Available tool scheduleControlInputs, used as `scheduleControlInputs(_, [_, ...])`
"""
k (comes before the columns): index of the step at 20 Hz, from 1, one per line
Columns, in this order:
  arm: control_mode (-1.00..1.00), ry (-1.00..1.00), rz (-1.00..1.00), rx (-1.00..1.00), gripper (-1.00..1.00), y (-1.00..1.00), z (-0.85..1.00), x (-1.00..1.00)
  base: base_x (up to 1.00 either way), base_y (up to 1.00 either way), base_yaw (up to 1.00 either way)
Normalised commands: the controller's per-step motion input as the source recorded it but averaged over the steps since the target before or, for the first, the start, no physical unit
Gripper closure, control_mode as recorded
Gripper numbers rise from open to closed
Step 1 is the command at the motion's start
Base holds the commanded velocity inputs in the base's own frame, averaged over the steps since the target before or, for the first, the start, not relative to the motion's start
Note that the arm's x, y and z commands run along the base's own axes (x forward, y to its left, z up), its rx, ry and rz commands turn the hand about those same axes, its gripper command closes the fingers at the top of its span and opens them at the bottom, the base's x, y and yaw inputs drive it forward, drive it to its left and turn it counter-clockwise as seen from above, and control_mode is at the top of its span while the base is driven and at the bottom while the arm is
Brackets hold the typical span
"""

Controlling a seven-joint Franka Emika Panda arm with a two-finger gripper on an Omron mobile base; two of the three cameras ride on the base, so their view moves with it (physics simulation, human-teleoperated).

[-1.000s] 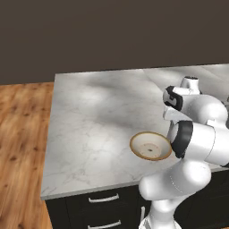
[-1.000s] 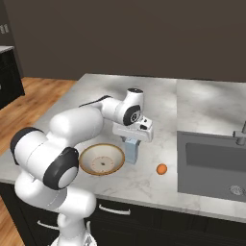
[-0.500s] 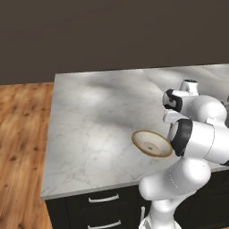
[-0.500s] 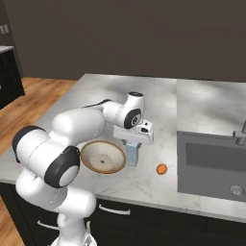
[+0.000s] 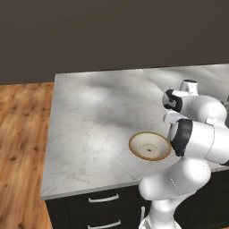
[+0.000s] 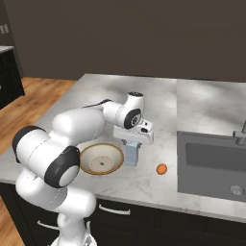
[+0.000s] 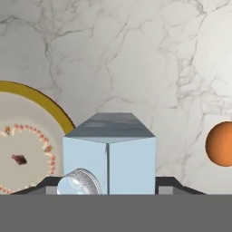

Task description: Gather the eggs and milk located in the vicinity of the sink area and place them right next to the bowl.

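My gripper (image 6: 131,147) is shut on the milk (image 6: 130,156), a small light blue carton held upright by its top. The carton stands low over the marble counter, just right of the bowl (image 6: 101,159); whether it touches the counter I cannot tell. In the hand view the milk (image 7: 108,152) sits between my dark fingertips (image 7: 174,183), with the bowl's golden rim (image 7: 47,103) to its left. An orange-brown egg (image 6: 162,168) lies on the counter between the carton and the sink (image 6: 211,166), and shows as an egg (image 7: 221,143) at the right of the hand view.
The sink's tap (image 6: 239,132) stands at the far right. The bowl (image 5: 150,146) lies near the counter's front edge (image 5: 103,185), with dark drawers below. Wooden floor (image 5: 22,147) runs along the left of the island.
The gripper with the milk has sunk a little beside the bowl. The egg has not moved, but the tipped bowl has settled flat again.
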Motion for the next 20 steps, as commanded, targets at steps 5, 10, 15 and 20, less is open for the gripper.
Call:
scheduleControlInputs(5, [-1.00,0.00,0.00,0.00,1.00,0.18,-0.03,0.00,0.00,0.00,0.00])
scheduleControlInputs(10, [-1.00,0.00,0.01,0.00,1.00,0.09,-0.16,0.00,0.00,0.00,0.00])
scheduleControlInputs(15, [-1.00,0.00,0.00,0.00,-1.00,0.02,-0.11,0.00,0.00,0.00,0.00])
scheduleControlInputs(20, [-1.00,0.00,0.00,0.00,-1.00,0.00,-0.03,0.00,0.00,0.00,0.00])
